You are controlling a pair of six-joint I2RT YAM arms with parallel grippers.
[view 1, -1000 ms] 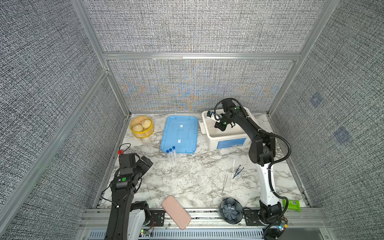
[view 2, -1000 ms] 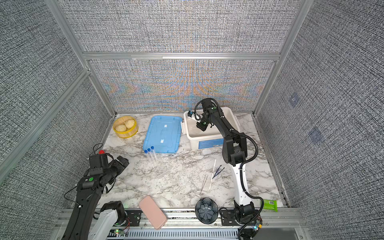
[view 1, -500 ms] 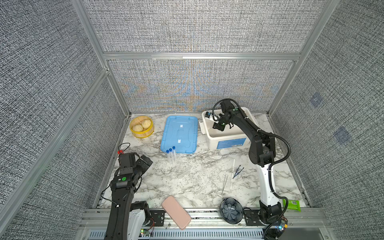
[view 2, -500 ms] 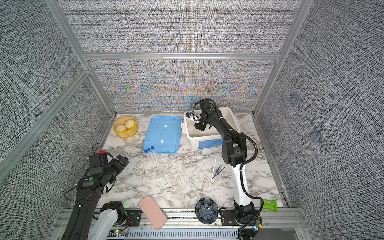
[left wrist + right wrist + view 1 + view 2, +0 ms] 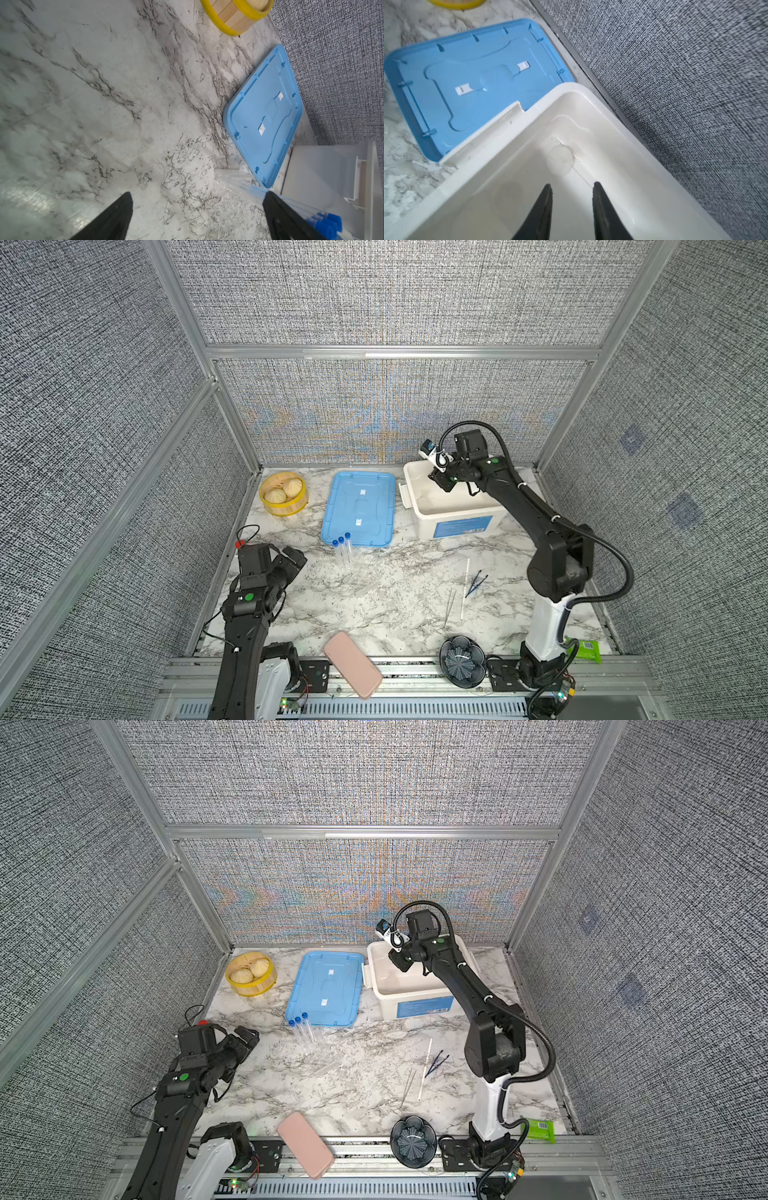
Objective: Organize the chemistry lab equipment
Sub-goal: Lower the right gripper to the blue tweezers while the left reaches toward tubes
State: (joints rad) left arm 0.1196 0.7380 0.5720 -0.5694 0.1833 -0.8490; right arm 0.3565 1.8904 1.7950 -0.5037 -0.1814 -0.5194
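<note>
— White plastic bin (image 5: 566, 86): the right gripper (image 5: 572, 184) hangs above it, jaws apart, holding nothing (a drop-off step, I'd judge).
— And next?
— Three slim clear tubes with blue caps (image 5: 343, 549) lie touching the blue plastic lid (image 5: 359, 506). The left gripper (image 5: 198, 192), spread wide, would need a low, square approach.

We're seeing the basket (image 5: 284, 508) sitting back left, the lid (image 5: 359, 506) lying right of it, the bin (image 5: 409, 489) standing right of that — tubes (image 5: 343, 547) lying at the lid's front edge. Right of centre the stick (image 5: 464, 591) is lying between left tweezers (image 5: 449, 605) and right tweezers (image 5: 474, 583), the bowl (image 5: 462, 662) sitting before them.
</note>
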